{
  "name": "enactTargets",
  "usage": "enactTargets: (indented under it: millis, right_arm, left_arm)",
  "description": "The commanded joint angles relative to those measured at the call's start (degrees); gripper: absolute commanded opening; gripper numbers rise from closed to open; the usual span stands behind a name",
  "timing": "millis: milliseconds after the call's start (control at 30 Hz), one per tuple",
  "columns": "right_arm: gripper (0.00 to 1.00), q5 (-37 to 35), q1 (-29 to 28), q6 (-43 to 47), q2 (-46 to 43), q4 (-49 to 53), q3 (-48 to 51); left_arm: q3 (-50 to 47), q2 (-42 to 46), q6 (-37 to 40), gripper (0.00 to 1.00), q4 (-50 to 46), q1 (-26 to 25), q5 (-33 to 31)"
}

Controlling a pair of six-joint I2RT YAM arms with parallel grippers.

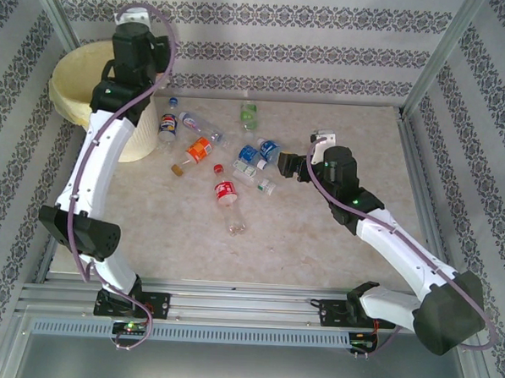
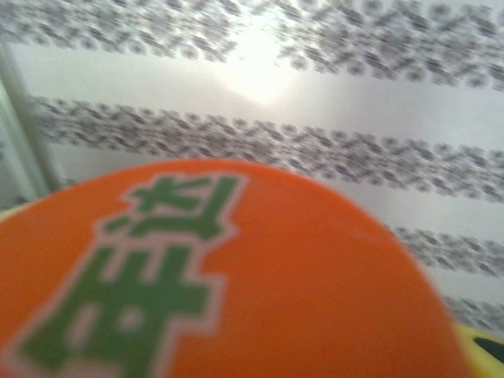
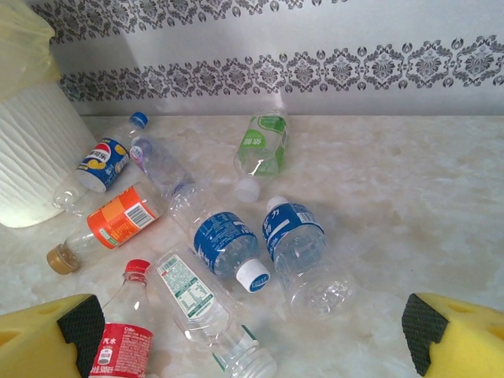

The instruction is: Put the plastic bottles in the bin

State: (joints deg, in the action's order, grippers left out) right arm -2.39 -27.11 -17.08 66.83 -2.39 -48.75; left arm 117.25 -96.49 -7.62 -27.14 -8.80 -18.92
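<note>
Lying just ahead of the wide-open right end effector (image 3: 250, 331), blue-labelled bottle (image 3: 222, 239) aims its white cap (image 3: 253, 276) toward it; left end effector (image 1: 136, 20) grips orange-labelled bottle (image 2: 299, 283).

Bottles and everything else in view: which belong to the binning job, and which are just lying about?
Job: bin; orange bottle, held by the left arm; lying loose, green-label bottle, red-label bottle, blue-label bottle.
Not the job: patterned wall, tabletop, frame post.
</note>
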Motion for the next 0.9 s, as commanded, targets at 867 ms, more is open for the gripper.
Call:
enactTargets:
  millis: [867]
  right_arm:
    - [0.98,1.2,0.3,-1.4,1.6,-0.2,-1.2]
  left_arm:
    - [0.3,-10.4,-17.1,0.64,-0.5,20.4,-15.3]
